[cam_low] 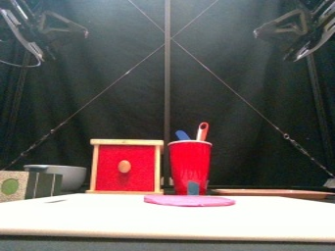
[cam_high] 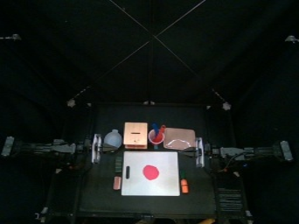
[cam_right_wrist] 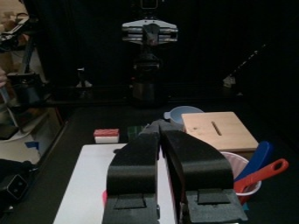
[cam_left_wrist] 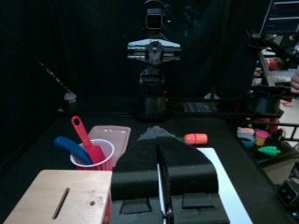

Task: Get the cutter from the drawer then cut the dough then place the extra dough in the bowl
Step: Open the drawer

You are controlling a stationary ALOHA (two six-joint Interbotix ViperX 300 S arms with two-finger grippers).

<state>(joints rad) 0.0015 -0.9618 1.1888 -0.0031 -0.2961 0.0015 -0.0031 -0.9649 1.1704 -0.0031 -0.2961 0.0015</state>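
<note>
Red dough (cam_high: 149, 171), flat round disc

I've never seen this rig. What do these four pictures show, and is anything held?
This is a robot with two black arms at a black table. One picture looks down from above, one looks level from the table's front edge, and two come from cameras on the wrists. On the table lie a white cutting board carrying a flat red dough disc, a pale wooden box with a red drawer front, a blue-grey bowl, a red cup holding toy knives and a flat pink tray. The left fingers and right fingers look shut and hold nothing; both arms sit at the table's sides.
</note>
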